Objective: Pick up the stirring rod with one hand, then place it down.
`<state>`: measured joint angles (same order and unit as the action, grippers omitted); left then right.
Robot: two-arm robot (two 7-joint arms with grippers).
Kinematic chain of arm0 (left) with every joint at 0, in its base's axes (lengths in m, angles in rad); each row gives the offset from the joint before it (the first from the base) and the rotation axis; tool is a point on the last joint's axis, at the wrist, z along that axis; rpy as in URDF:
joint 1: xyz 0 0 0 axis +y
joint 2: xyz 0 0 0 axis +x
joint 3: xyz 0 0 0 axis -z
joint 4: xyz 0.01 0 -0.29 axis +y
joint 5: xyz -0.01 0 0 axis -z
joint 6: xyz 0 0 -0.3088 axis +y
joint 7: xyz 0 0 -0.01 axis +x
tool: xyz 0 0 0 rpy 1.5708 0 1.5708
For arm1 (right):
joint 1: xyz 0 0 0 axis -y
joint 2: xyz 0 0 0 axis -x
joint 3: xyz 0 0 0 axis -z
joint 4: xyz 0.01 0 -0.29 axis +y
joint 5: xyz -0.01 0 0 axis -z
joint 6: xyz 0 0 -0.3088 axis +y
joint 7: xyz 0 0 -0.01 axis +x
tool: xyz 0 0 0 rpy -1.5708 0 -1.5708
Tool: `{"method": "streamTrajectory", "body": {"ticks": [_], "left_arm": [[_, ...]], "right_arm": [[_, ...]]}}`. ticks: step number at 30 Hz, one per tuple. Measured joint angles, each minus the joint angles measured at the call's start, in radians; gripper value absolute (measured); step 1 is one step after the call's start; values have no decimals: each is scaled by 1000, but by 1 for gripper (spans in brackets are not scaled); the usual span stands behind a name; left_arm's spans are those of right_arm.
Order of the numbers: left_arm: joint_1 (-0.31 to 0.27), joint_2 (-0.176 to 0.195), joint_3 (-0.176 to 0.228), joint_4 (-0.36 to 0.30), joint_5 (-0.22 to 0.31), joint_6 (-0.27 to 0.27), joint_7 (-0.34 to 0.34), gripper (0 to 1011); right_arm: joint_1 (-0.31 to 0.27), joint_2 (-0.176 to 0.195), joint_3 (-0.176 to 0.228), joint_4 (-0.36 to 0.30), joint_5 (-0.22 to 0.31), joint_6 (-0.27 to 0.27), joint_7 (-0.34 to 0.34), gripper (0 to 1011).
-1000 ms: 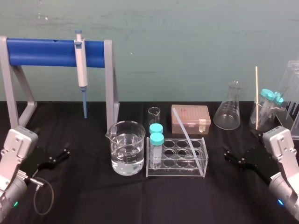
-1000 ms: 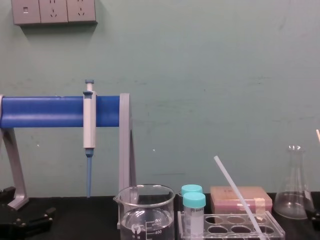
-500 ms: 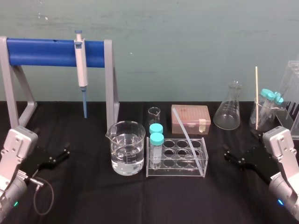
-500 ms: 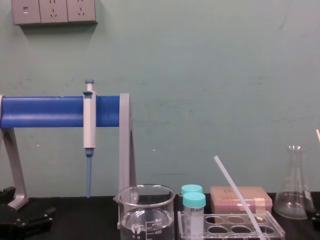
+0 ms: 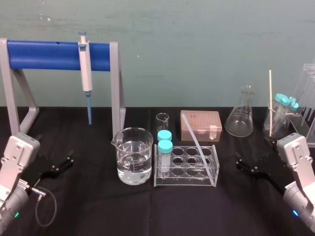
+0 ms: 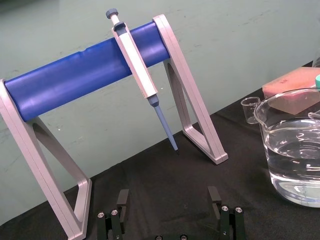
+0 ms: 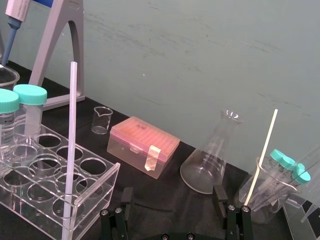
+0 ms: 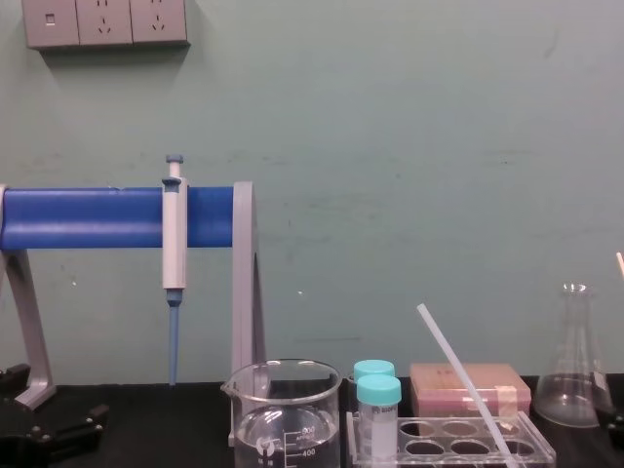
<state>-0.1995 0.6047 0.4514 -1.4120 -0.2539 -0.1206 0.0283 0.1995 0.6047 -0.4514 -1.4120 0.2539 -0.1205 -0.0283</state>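
Left gripper (image 5: 66, 163): low at the far left, pointing inward; we see its fingers spread wide, nothing held.
Pipette (image 5: 85, 69): one, hanging on the blue stand (image 5: 49, 55).
Beakers (image 5: 133, 156): three, one with water.
Capped tubes (image 5: 165, 147): two in the clear rack (image 5: 184, 181), more in the beaker at the right.
Stirring rod (image 5: 194, 138): one, leaning in the rack, foot in a right-end hole.
Flask (image 5: 241, 115): one.
Right gripper (image 5: 239, 163): low, right of the rack; we see it wide open, empty.
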Motion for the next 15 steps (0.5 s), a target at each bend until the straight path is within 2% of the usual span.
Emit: {"method": "streamTrajectory", "body": {"ticks": [15], "left_arm": [[0,0,0,0,0,0,0,1000]], "right_arm": [[0,0,0,0,0,0,0,1000]]}}
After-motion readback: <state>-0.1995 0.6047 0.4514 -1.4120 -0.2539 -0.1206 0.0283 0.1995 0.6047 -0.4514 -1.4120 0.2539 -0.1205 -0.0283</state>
